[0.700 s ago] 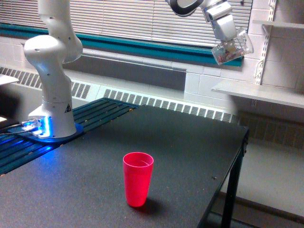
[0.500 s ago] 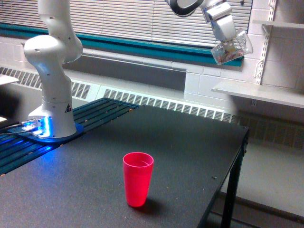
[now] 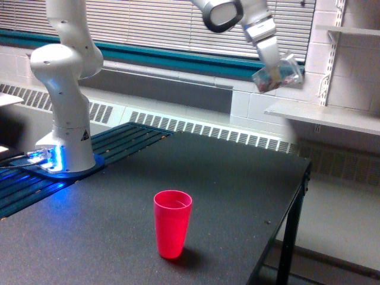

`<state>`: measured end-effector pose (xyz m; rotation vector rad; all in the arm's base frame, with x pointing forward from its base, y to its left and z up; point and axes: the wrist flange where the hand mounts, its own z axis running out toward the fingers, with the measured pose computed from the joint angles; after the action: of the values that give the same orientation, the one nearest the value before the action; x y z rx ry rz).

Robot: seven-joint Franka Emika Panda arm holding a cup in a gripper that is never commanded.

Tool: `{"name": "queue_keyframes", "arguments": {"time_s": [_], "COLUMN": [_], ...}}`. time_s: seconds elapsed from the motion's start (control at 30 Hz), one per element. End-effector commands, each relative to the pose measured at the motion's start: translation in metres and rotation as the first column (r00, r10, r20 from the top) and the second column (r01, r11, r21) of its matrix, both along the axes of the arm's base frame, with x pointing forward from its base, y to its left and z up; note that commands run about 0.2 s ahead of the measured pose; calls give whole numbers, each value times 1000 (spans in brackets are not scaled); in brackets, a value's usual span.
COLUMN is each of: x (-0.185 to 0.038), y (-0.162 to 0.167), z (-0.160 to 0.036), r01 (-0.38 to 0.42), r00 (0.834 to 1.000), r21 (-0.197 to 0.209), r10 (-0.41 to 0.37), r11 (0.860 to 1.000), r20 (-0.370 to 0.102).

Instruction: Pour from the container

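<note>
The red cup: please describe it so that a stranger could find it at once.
On the dark table, toward its near edge, stands one upright opaque red plastic cup, alone. The only other cup is clear, held high by the end effector.

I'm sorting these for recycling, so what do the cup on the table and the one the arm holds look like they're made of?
The red cup looks like opaque, smooth plastic with a slight sheen. The container in the claw looks like clear, glossy plastic: small contents show through its wall. It could be glass.
</note>
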<state>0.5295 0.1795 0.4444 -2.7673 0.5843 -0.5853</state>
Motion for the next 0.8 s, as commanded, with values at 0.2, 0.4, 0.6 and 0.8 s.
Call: {"name": "queue_keyframes", "arguments": {"time_s": [0.2,0.4,0.6,0.8], "x": [-28,-50,-70,-96], "y": [-102,-152,-196,-238], "z": [1,-3,-13,-22], "r01": [150,215,273,334], "r00": [988,977,962,942], "r21": [-12,-38,-56,-85], "r10": [-150,-214,-273,-335], "r11": [989,976,960,939], "r20": [33,28,15,3]}}
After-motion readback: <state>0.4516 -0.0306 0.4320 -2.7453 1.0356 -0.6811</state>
